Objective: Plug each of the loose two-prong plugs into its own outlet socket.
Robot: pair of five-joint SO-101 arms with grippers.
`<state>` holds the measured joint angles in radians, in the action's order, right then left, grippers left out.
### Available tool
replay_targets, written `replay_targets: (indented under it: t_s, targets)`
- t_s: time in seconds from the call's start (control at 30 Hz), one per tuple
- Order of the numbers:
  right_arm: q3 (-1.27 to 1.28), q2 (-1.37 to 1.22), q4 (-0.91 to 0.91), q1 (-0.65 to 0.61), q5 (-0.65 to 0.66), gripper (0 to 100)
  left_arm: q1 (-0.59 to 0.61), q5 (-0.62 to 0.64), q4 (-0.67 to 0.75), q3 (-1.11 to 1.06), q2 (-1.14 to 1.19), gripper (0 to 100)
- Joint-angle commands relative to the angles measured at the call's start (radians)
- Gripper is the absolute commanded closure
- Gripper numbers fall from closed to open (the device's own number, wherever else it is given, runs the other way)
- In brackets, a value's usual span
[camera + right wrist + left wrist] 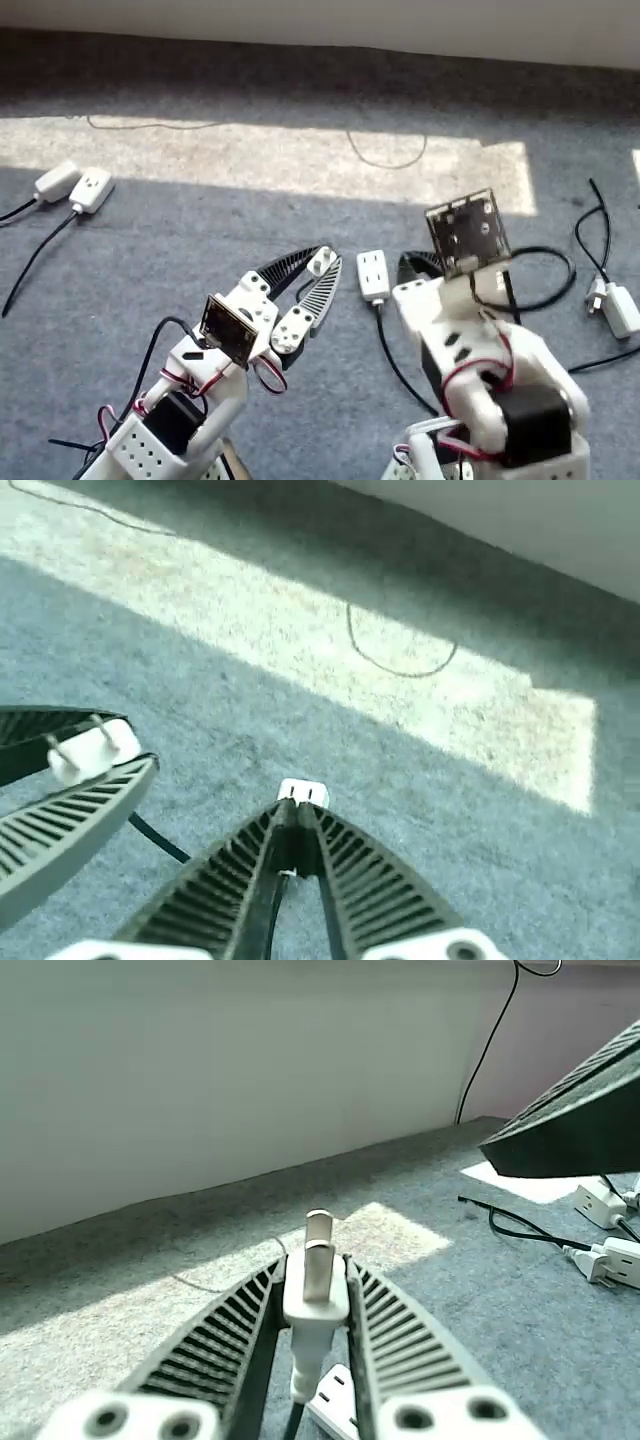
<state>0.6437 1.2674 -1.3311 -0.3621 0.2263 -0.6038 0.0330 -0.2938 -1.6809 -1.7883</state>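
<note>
My left gripper (322, 265) (318, 1290) is shut on a white two-prong plug (321, 262) (317, 1278), held off the carpet with its prongs pointing away from the wrist. A white outlet socket (373, 275) (335, 1405) lies just to its right, its black cable trailing toward the arms. My right gripper (300, 808) has its fingers pressed together high above the carpet, to the right of that socket (302, 793). In the right wrist view the left gripper and plug (92, 750) hang close by on one side.
A white plug and socket pair (75, 187) lies at the far left, another (615, 305) (610, 1260) at the far right with black cables. A thin wire loop (390, 160) (400, 665) crosses the sunlit carpet strip. A wall bounds the back.
</note>
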Motion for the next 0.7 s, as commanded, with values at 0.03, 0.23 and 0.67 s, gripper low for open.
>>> replay_targets:
  t_s: [0.03, 0.23, 0.67]
  targets:
    - [0.044, 0.186, -0.01, -0.249, 0.006, 99.2, -0.058, 0.005, -0.008, -0.015, 0.007, 99]
    - [0.174, 0.323, -0.002, -0.481, 0.133, 99.2, -0.102, 0.005, -0.008, -0.015, 0.007, 99]
    - [0.38, 0.334, 0.249, -0.512, 0.16, 99.2, -0.13, 0.005, -0.011, -0.015, 0.005, 99]
